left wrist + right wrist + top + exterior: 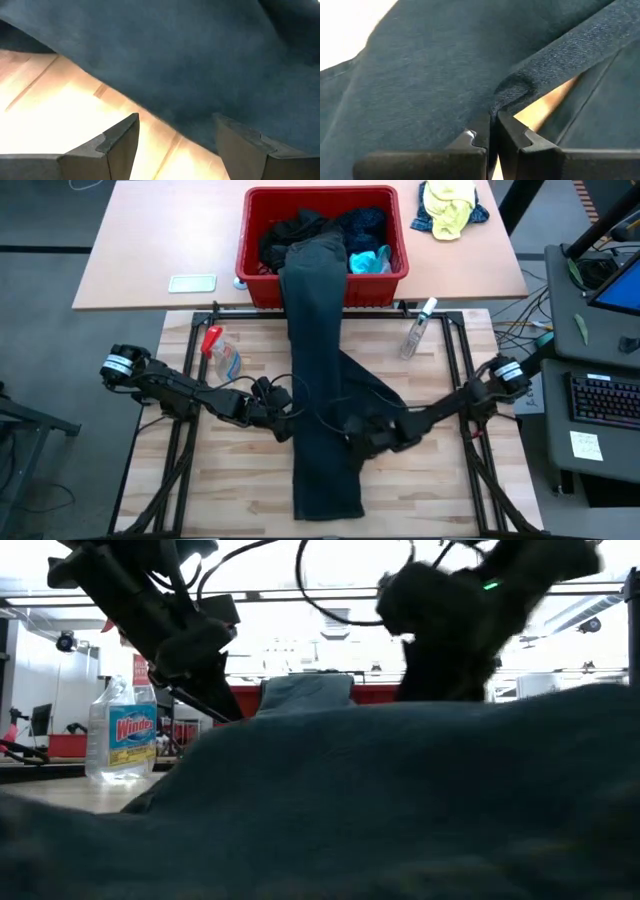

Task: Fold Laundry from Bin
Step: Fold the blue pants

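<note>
A long dark grey-blue garment (322,390) trails out of the red bin (322,288), over its near rim, and runs down the middle of the slatted wooden desk (230,480), its lower end lying flat near the front edge. The right end effector (357,432) sits on the garment's right side about halfway along the desk; in the right wrist view its fingers (520,142) are clenched together on a raised fold of the cloth's hem (520,87), with bare wood showing just beyond. The left end effector (283,420) rests at the garment's left edge, level with the right one; the left wrist view shows its fingers (122,137) spread apart and released, one over bare wood, the other at the cloth edge, gripping nothing. The bin also holds black (290,235), navy (362,222) and turquoise (368,262) garments heaped inside. Both arms reach inward from the desk's outer sides, stretched low toward the centre. A spray bottle (222,355) lies on the desk's left part, a second bottle (417,330) on its right, both near the bin.
</note>
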Controlling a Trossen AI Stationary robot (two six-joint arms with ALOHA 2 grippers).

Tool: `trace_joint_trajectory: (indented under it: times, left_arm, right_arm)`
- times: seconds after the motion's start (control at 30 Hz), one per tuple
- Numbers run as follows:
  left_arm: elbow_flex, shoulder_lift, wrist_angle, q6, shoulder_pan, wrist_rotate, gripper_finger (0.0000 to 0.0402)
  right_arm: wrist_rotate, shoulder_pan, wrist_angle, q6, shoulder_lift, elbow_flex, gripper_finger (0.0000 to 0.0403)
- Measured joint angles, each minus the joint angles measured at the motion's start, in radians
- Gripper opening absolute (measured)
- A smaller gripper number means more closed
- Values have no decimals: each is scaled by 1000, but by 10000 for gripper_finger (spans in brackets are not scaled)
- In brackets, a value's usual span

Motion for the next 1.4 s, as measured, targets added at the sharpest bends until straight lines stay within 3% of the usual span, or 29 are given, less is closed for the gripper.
trace_joint_trajectory:
  times: [0.17,0.47,0.63,0.77,1.0,1.1,1.27,1.4]
  left_arm:
    - [0,0,4,-3,0,-1,231]
    - [0,0,19,-2,-1,12,231]
    - [0,0,31,54,-5,98,231]
    - [0,0,62,141,-37,238,231]
    - [0,0,59,130,-133,443,231]
    - [0,1,67,130,-193,432,231]
    - [0,34,152,108,-279,311,231]
    - [0,79,219,104,-316,304,234]
  right_arm:
    - [0,60,6,49,31,-18,10]
    - [50,60,2,94,71,-16,30]
    - [38,62,-14,101,14,-17,67]
    - [25,68,-73,111,-51,-17,111]
    - [3,121,-78,160,-110,-36,191]
    - [-5,140,-77,213,-99,-39,218]
    - [-47,152,-76,287,-53,-40,253]
    - [-67,153,-60,330,-17,-40,275]
